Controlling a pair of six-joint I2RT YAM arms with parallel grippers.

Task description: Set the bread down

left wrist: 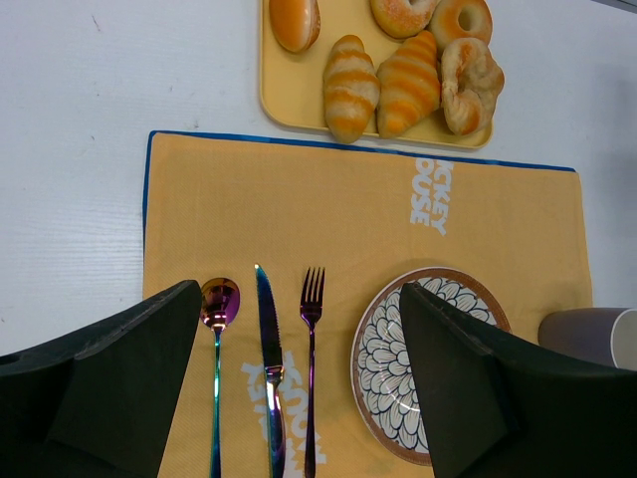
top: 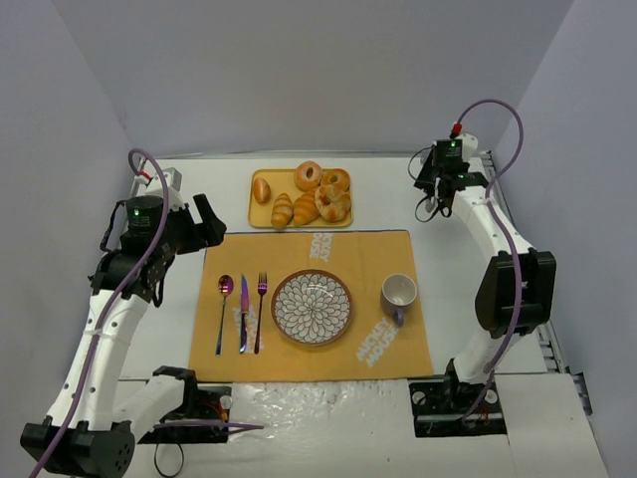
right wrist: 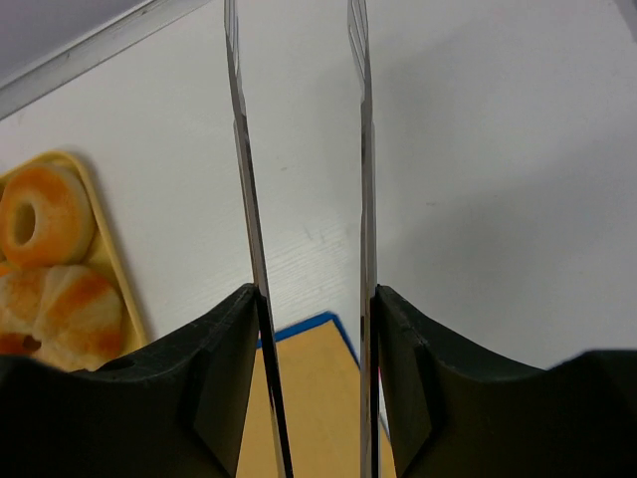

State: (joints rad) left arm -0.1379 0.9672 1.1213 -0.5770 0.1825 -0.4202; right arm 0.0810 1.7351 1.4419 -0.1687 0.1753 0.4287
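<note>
Bread (top: 304, 194) rests on the yellow tray (top: 259, 218) beyond the placemat (top: 378, 249); the patterned plate (top: 312, 307) lies bare, apparently to receive it. Right gripper (right wrist: 315, 299) pinches metal tongs (right wrist: 366, 199), presumably for lifting; left gripper (left wrist: 301, 299) hovers spread, empty.

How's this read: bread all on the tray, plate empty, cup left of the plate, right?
Wrong on the cup: it sits right of the plate, per the top view. Bread is all on the tray; plate is empty.

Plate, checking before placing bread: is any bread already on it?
No, the plate shows only its petal pattern; all the bread lies on the yellow tray.
</note>
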